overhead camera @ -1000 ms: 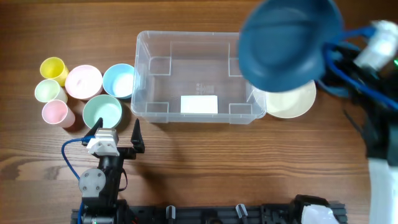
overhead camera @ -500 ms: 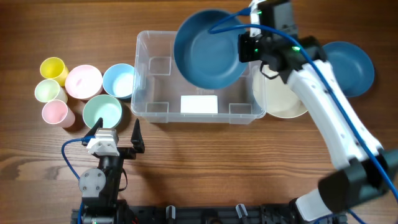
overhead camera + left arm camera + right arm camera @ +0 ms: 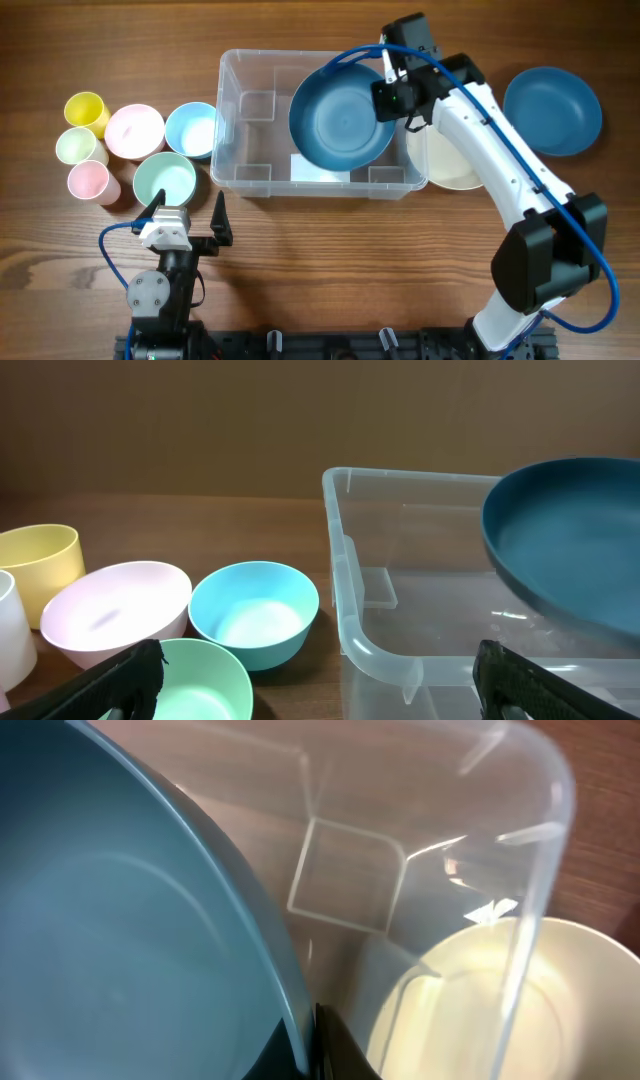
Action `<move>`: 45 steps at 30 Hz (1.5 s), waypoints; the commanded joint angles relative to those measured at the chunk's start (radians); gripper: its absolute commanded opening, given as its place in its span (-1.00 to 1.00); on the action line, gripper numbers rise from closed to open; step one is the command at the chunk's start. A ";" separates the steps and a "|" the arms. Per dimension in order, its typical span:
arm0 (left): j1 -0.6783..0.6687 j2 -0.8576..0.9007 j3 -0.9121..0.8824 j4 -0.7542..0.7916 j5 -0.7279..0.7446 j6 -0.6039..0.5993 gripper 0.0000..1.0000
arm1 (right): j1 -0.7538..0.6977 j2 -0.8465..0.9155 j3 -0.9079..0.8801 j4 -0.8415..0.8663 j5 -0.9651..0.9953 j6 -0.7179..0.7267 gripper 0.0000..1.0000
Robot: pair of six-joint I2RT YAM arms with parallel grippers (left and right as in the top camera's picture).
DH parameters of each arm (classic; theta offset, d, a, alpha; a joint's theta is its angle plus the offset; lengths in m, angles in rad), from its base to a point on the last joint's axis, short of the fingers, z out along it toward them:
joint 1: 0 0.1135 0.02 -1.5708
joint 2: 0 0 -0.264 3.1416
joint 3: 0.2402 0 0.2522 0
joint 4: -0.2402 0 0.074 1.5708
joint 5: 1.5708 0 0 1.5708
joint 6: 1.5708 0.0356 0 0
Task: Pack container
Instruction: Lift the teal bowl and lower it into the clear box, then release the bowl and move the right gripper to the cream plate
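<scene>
Holding the first blue plate over the container

Clamped on the right edge of a blue plate, the right fingers show in the right wrist view only as a dark wedge pinching the rim. The plate hangs tilted over the right half of the container. From the left wrist view its edge sits above the clear wall, so I judge it is not yet resting on the base. The white label on the base is partly hidden beneath it. The container itself stands at the middle of the bench, and apart from the held plate I see nothing inside it.

Just outside the container's right wall lies a cream plate, touching or almost touching it, and further right a second blue plate. To the left of the container sit a pink bowl, a light blue bowl and a green bowl, with a yellow cup, a pale green cup and a pink cup beyond them.

The left fingers are spread wide and hold nothing, parked near the front of the bench beside the green bowl.

By my reading the packing has barely begun: one plate is about to be set down, and two plates, three bowls and three cups are left outside.
</scene>
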 commanded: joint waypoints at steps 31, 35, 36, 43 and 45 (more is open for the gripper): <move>-0.002 -0.007 -0.009 0.003 0.012 0.016 1.00 | 0.014 -0.006 0.023 -0.092 0.140 0.017 -0.19; -0.002 -0.007 -0.009 0.003 0.012 0.016 1.00 | -0.028 -0.130 0.023 -0.176 0.227 0.187 -0.17; -0.002 -0.007 -0.009 0.003 0.012 0.016 0.99 | -0.055 -0.172 0.023 -0.200 0.224 0.220 -0.18; -0.002 -0.007 -0.009 0.003 0.012 0.016 0.99 | -0.352 -0.354 0.023 -0.342 0.077 0.298 0.08; -0.002 -0.007 -0.009 0.003 0.012 0.016 1.00 | -0.456 -0.362 0.022 -0.374 0.014 0.284 0.12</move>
